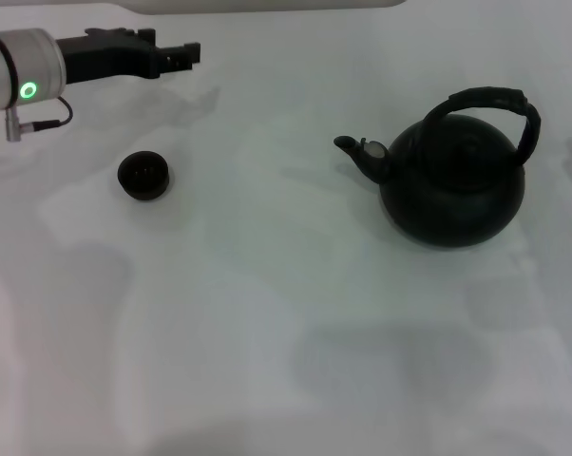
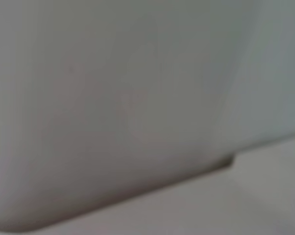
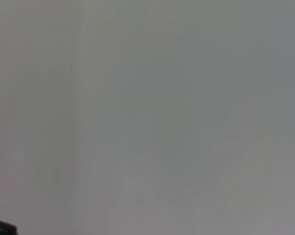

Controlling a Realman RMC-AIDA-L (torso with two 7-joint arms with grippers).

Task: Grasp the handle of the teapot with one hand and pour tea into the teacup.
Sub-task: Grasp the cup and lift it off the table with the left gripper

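Observation:
The round matte black teapot (image 1: 454, 180) stands upright on the right of the white table, its short spout (image 1: 354, 149) pointing left. Its thick black arched handle (image 1: 490, 103) rises over the top with nothing holding it. The small black teacup (image 1: 143, 175) sits on the left of the table, well apart from the pot. No tea can be seen. My left gripper (image 1: 193, 54) hovers at the far left, behind and above the teacup, pointing right. The right gripper is out of view.
A white table (image 1: 267, 313) spreads around both objects. The left arm's silver wrist with a green light (image 1: 27, 90) enters from the left edge. The left wrist view holds a pale surface and an edge (image 2: 221, 164); a small dark shape (image 3: 0, 228) sits in a corner of the right wrist view.

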